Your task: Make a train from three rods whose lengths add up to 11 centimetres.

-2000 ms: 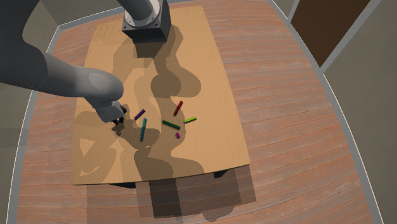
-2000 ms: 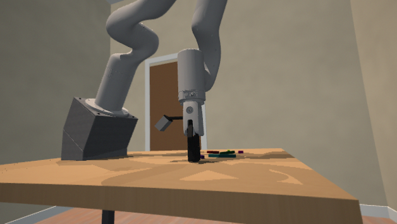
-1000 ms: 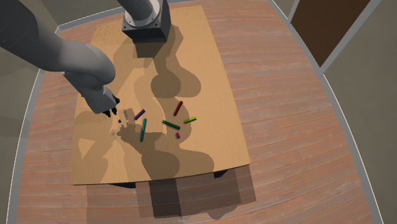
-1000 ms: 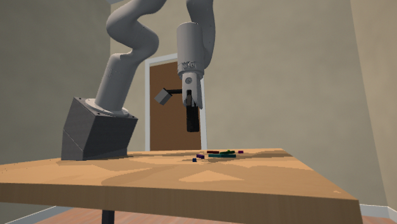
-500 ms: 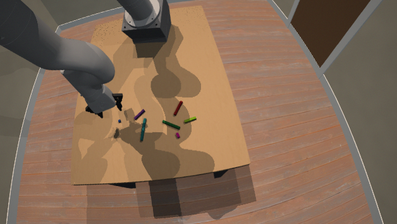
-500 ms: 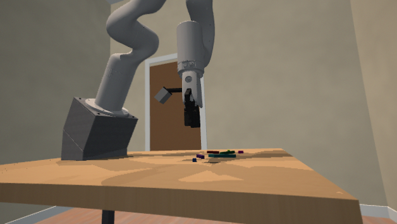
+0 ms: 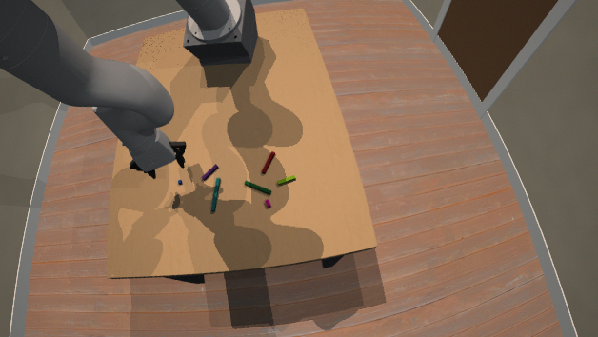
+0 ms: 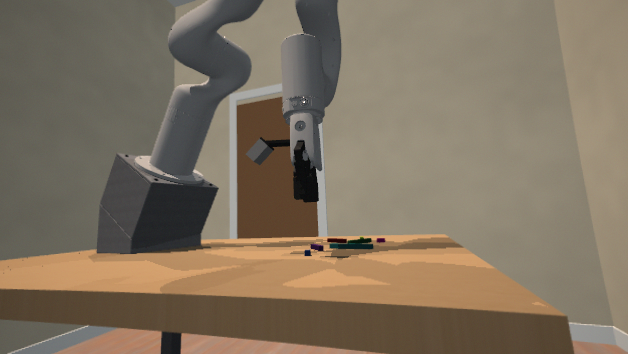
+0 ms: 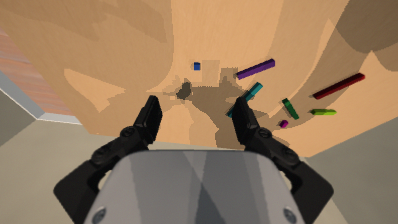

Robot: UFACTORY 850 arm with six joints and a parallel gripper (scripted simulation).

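Note:
My gripper [image 7: 167, 168] is open and empty, raised well above the table's left part; it also shows in the side view [image 8: 305, 197] and the wrist view [image 9: 196, 105]. The small blue rod [image 7: 180, 182] lies on the table just right of and below it, and shows ahead of the fingers in the wrist view [image 9: 197, 66]. To its right lie the purple rod [image 7: 209, 172], the turquoise rod [image 7: 215, 194], the green rod [image 7: 257, 188], the red rod [image 7: 268, 162], the lime rod [image 7: 287, 180] and the short magenta rod [image 7: 268, 204]. All lie flat, apart and at different angles.
The arm's base [image 7: 220, 35] stands at the table's far edge. The table's left edge is close to the gripper. A door [image 8: 272, 170] is behind the table.

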